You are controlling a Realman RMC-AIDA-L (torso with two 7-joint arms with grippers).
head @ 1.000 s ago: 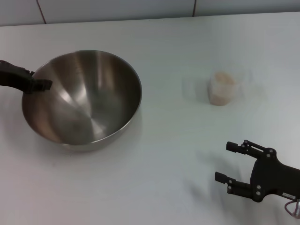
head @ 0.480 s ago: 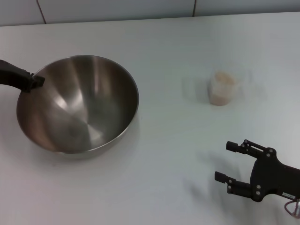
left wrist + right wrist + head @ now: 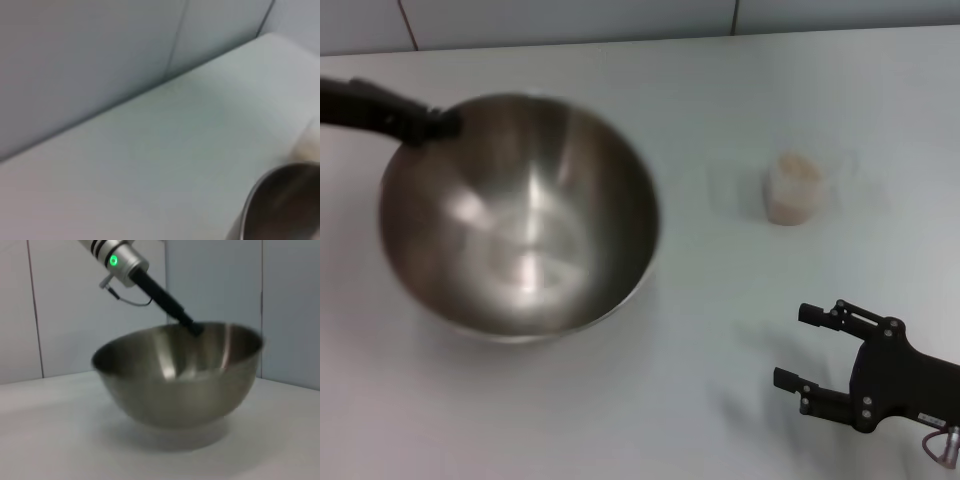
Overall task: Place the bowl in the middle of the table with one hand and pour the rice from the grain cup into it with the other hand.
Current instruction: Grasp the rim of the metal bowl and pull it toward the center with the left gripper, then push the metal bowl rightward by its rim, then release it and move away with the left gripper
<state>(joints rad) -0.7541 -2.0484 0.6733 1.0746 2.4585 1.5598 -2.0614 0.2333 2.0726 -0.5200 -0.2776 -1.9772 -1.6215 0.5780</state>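
Observation:
The steel bowl [image 3: 520, 220] is left of the table's middle, blurred and tilted. My left gripper [image 3: 432, 124] is shut on its far-left rim. In the right wrist view the bowl [image 3: 180, 375] hangs just above the white table [image 3: 50, 440], with the left gripper [image 3: 192, 328] on its rim. Its rim also shows in the left wrist view [image 3: 280, 200]. The clear grain cup [image 3: 795, 190] stands at the right, filled with pale rice [image 3: 794, 172]. My right gripper [image 3: 795, 346] is open and empty near the front right, well short of the cup.
The white table [image 3: 700, 90] ends at a grey tiled wall [image 3: 570, 20] at the back. There is bare tabletop between the bowl and the cup.
My left gripper has carried the bowl to the right, toward the table's middle, and a little farther back. The right arm and the cup have not moved.

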